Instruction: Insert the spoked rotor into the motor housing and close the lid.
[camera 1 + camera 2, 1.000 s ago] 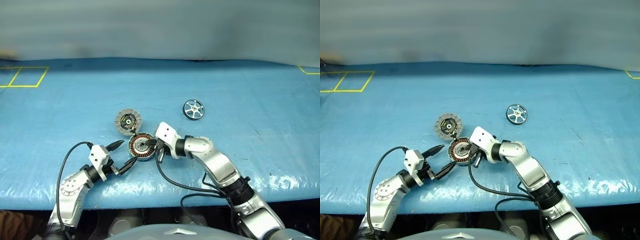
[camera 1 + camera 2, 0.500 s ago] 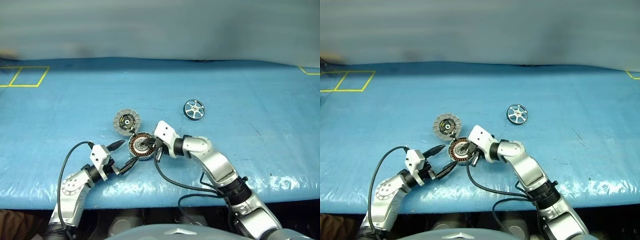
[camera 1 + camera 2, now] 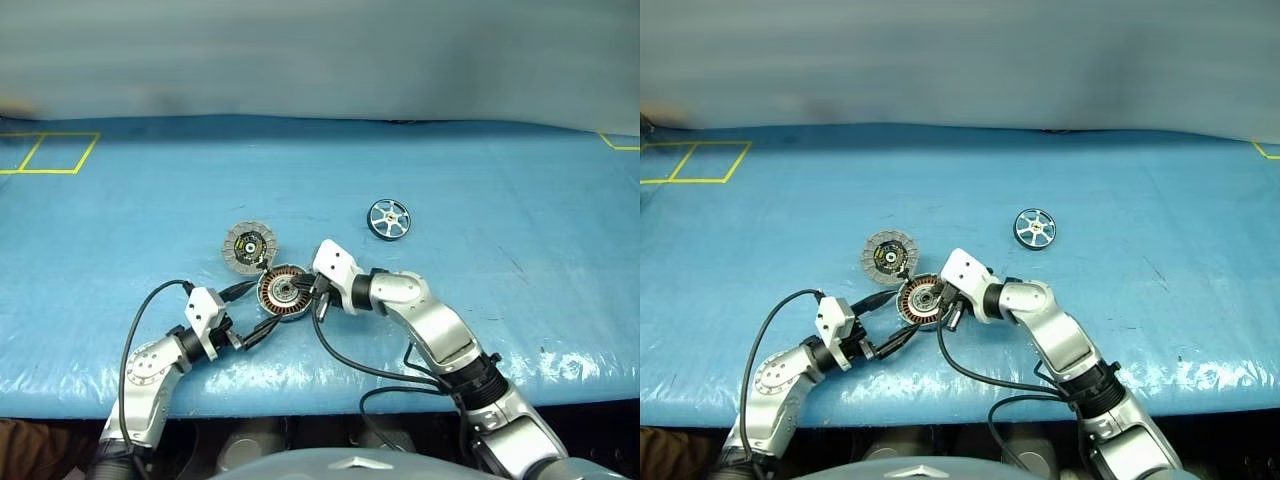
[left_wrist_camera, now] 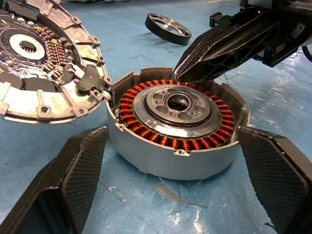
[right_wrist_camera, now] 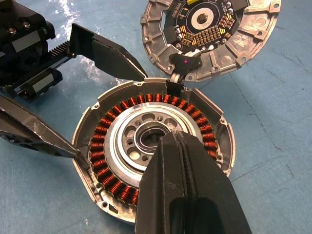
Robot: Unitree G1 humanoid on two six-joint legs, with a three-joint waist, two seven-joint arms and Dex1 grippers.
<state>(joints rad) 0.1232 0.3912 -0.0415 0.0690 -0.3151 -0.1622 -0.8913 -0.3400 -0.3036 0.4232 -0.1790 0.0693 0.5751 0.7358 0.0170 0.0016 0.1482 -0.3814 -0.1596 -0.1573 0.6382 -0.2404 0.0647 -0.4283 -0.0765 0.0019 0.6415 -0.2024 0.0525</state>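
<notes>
Your left gripper straddles the round grey copper-wound motor housing, fingers spread wide; your right gripper, pinched closed, rests on its centre.

You have the housing on the table near its front edge, with the lid lying open just behind it to the left, joined at the hinge. The rotor lies well apart, behind and to the right. The left gripper straddles the housing's front-left side; the right gripper sits over its centre.
</notes>
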